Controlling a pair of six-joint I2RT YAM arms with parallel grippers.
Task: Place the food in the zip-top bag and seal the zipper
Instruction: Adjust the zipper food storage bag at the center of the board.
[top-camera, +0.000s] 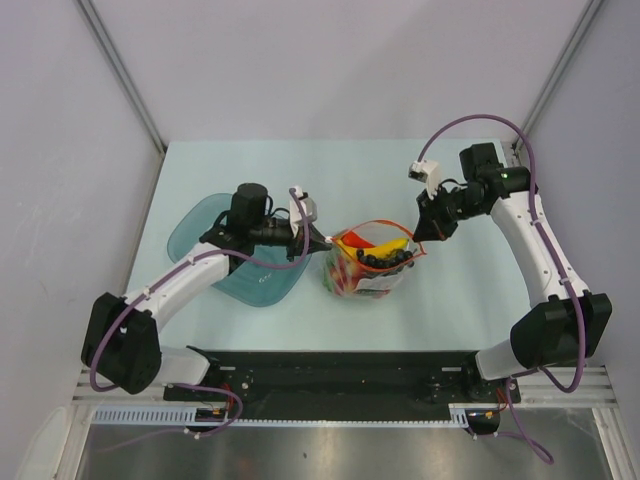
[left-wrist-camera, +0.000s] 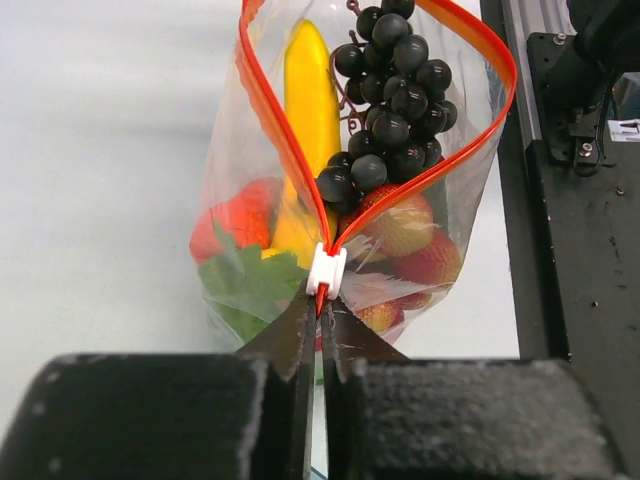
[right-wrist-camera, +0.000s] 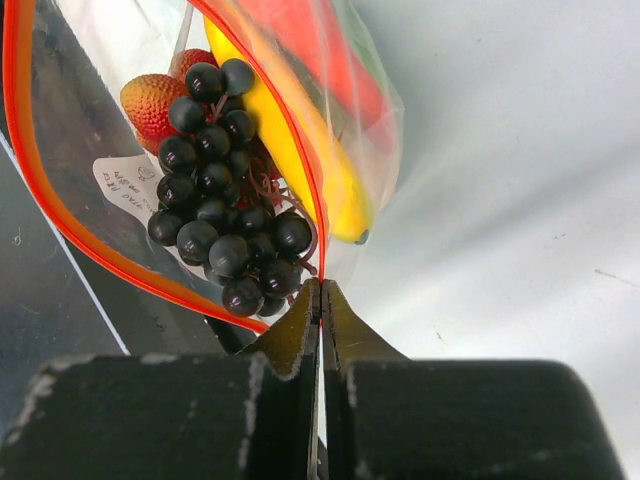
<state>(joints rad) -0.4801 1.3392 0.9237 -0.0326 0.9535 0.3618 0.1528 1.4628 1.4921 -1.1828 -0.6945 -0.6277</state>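
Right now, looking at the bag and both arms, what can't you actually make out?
1. Left wrist view: the zip-top bag's lower end, hidden behind the left gripper's own fingers.
2. Left wrist view: the top of the grape bunch, cut by the upper edge.
3. Right wrist view: writing on the white tag, too small to read.
4. Top view: part of the teal bowl, under the left arm.

Pale mint counter (top-camera: 300, 170). Resting directly on it: translucent teal bowl (top-camera: 195, 225) at left; filled zip-top bag (top-camera: 370, 285) near centre, just beside bowl.
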